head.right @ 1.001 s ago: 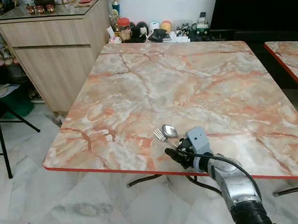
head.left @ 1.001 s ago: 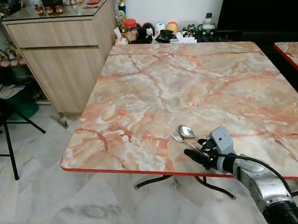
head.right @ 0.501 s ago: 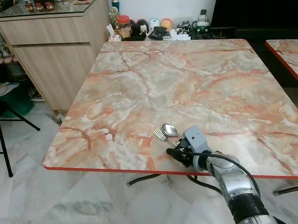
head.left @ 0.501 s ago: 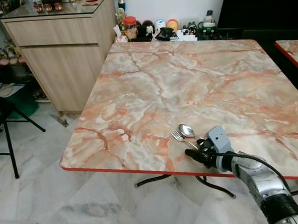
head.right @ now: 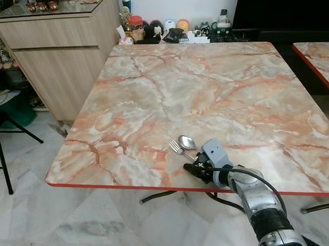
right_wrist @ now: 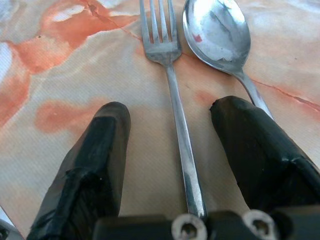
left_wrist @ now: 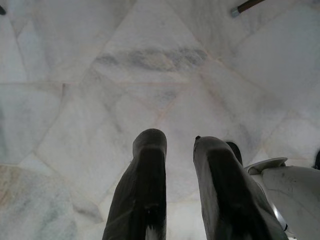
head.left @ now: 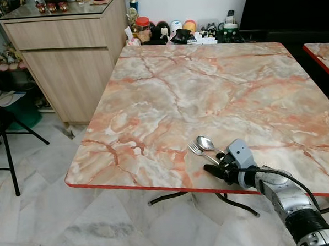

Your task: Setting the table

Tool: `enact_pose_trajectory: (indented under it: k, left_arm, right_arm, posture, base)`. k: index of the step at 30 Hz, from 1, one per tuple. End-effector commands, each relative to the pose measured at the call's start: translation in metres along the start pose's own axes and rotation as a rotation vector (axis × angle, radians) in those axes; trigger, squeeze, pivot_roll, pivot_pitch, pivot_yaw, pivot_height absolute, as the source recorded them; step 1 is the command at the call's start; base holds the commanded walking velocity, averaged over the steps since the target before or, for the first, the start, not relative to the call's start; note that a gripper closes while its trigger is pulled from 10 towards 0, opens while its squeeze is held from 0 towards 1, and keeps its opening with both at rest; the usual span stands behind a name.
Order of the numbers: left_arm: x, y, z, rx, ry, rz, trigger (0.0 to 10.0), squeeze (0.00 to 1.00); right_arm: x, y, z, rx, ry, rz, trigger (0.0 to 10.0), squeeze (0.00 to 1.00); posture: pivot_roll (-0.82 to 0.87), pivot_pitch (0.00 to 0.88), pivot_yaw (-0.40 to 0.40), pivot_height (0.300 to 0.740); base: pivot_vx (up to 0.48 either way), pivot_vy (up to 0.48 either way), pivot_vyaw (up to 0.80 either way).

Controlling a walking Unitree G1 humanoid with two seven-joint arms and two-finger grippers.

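A silver fork [head.left: 196, 149] and a silver spoon [head.left: 205, 143] lie side by side near the front edge of the marble table [head.left: 207, 87], heads pointing away from me. My right gripper [head.left: 215, 166] rests low over their handles at the table's red rim. It is open. In the right wrist view the fork [right_wrist: 167, 50] runs down the gap between the two black fingers [right_wrist: 100, 150]. The spoon [right_wrist: 215, 30] has its handle slipping behind the other finger. My left gripper [left_wrist: 172, 142] hangs idle over the pale floor tiles with a small gap between its fingers.
A wooden cabinet [head.left: 67, 56] stands left of the table. Jars and small figurines [head.left: 176, 31] line the wall behind it. A second red-rimmed table [head.left: 322, 57] sits at the right edge. A black stand's legs [head.left: 8, 147] spread over the floor at left.
The head camera has drifted slightly. My right gripper stays open over the cutlery handles, and the fork and spoon have not moved.
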State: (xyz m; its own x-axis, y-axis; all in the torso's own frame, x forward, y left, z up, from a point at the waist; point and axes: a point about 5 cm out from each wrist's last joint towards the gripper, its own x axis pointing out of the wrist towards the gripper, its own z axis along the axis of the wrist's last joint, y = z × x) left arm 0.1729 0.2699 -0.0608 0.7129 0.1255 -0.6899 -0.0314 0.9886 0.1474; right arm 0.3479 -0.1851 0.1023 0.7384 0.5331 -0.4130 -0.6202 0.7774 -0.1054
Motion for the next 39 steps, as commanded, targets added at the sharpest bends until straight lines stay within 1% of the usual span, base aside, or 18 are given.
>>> enact_pose_trajectory:
  k: [1,2,5,17,32,39]
  left_arm:
    - [-0.003,0.006,-0.007,0.009,0.030,0.012,10.0,0.00]
    - [-0.003,0.005,-0.007,0.008,0.030,0.012,10.0,0.00]
    - [-0.004,0.005,-0.008,0.007,0.031,0.011,10.0,0.00]
    - [-0.004,0.004,-0.010,0.002,0.035,0.006,10.0,0.00]
    - [-0.004,0.003,-0.010,-0.001,0.037,-0.001,10.0,0.00]
    - [-0.004,0.002,-0.011,-0.004,0.038,-0.003,10.0,0.00]
  right_arm:
    - [0.003,0.003,-0.003,0.001,0.021,0.018,4.2,0.00]
    - [0.003,0.002,-0.004,0.007,0.023,0.010,0.0,0.00]
    - [0.004,0.003,-0.007,0.008,0.031,0.011,0.0,0.00]
    - [0.009,0.016,-0.019,0.013,0.053,0.058,0.0,0.00]
    - [0.011,0.022,-0.026,0.009,0.072,0.069,0.0,0.00]
    - [0.013,0.024,-0.026,0.025,0.061,0.060,0.0,0.00]
  posture:
    - [0.00,0.132,0.038,0.740]
    - [0.00,0.132,0.037,0.740]
    - [0.00,0.133,0.037,0.740]
    - [0.01,0.132,0.036,0.740]
    - [0.01,0.129,0.033,0.740]
    - [0.01,0.129,0.032,0.740]
  base:
    - [0.000,0.000,0.00]
    - [0.000,0.000,0.00]
    - [0.000,0.000,0.00]
    - [0.000,0.000,0.00]
    - [0.000,0.000,0.00]
    - [0.000,0.000,0.00]
